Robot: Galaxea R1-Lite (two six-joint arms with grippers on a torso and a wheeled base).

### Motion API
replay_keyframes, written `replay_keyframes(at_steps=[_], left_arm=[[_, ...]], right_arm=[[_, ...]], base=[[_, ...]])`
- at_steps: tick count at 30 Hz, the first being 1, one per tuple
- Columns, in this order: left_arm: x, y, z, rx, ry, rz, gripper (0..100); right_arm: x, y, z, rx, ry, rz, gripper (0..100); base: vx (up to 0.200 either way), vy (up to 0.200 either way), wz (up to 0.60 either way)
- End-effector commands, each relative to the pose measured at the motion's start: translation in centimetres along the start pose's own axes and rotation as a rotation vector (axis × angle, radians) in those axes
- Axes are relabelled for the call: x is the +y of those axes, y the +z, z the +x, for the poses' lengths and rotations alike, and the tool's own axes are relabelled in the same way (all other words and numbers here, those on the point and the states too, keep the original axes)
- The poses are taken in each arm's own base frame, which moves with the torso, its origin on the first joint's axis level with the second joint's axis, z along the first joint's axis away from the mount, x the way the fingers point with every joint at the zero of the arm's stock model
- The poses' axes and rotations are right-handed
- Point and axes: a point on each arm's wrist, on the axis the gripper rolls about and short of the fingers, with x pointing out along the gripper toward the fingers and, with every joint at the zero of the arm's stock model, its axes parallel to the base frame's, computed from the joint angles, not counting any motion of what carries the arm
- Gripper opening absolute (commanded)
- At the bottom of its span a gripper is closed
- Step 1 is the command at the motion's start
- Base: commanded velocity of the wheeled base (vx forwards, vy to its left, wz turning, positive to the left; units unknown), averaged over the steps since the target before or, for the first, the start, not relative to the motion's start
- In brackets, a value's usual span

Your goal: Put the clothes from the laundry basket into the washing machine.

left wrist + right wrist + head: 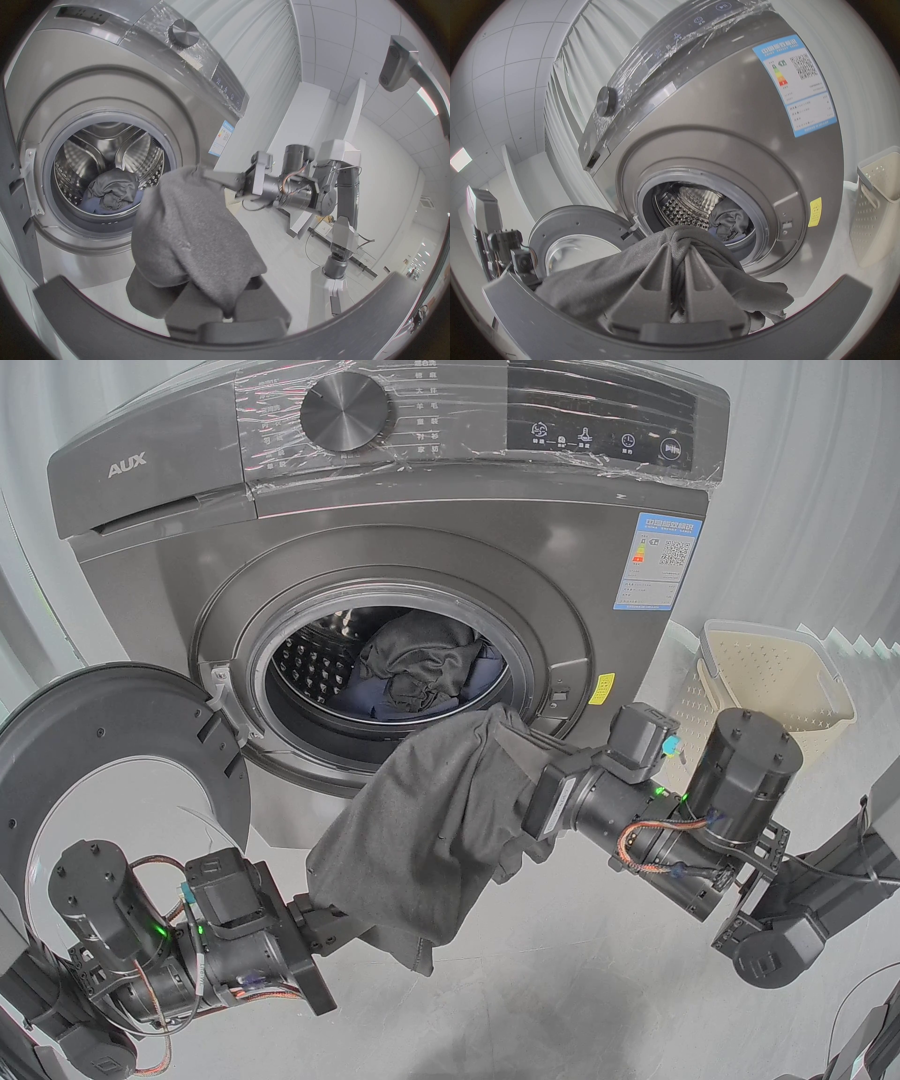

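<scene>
Grey garment (pixel 431 838) hanging just in front of washing machine (pixel 394 547) opening; we are holding it between left gripper (pixel 332 925) and right gripper (pixel 679 253), fingers of both clamping cloth. Likely risk: drooping hem snagging on door seal (pixel 527 674), garment slipping to floor (pixel 581 979).

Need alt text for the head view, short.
The left gripper and right gripper hold a dark grey garment between them before the open washing machine. Other clothes lie in its drum; a cream laundry basket stands to its right.
</scene>
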Motion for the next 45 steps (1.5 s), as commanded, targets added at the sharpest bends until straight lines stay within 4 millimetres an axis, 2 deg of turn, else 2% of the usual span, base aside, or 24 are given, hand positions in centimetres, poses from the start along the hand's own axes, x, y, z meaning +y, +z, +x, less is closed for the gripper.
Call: replay_keyframes(at_steps=[1,5,6,10,12,20,32,39,45], left_arm=[[-0.5,0.9,-0.4,-0.039,-0.024,0.012,0],[-0.6,1.8,-0.3,-0.082,-0.032,0.016,0],[-0.7,2.0,-0.2,-0.092,-0.033,0.014,0],[-0.4,2.7,0.2,-0.123,-0.027,0.009,0],[0.0,3.7,1.0,-0.171,-0.011,-0.007,0],[1.2,5.6,2.1,-0.272,0.106,-0.041,0],[1.4,5.6,2.3,-0.279,0.121,-0.048,0],[2.5,5.4,3.1,-0.278,0.169,-0.048,0],[3.3,5.3,3.6,-0.278,0.199,-0.048,0]], right_arm=[[0.0,-1.6,0.3,0.049,-0.001,-0.002,0],[0.0,-2.2,0.5,0.062,-0.001,-0.004,0],[0.0,-2.2,0.5,0.063,-0.001,-0.004,100],[0.0,-2.4,0.4,0.073,0.001,-0.006,100],[0.2,-3.1,-0.2,0.107,0.004,-0.011,100],[0.6,-4.3,-1.2,0.164,0.017,-0.014,100],[0.6,-4.6,-1.5,0.18,0.015,-0.018,100],[0.5,-4.8,-1.8,0.192,0.018,-0.03,100],[1.4,-5.3,-2.1,0.211,0.059,-0.029,100]], base=[[0.0,0.0,0.0],[0.0,0.0,0.0],[0.0,0.0,0.0],[0.0,0.0,0.0],[0.0,0.0,0.0],[0.0,0.0,0.0],[0.0,0.0,0.0],[0.0,0.0,0.0],[0.0,0.0,0.0]])
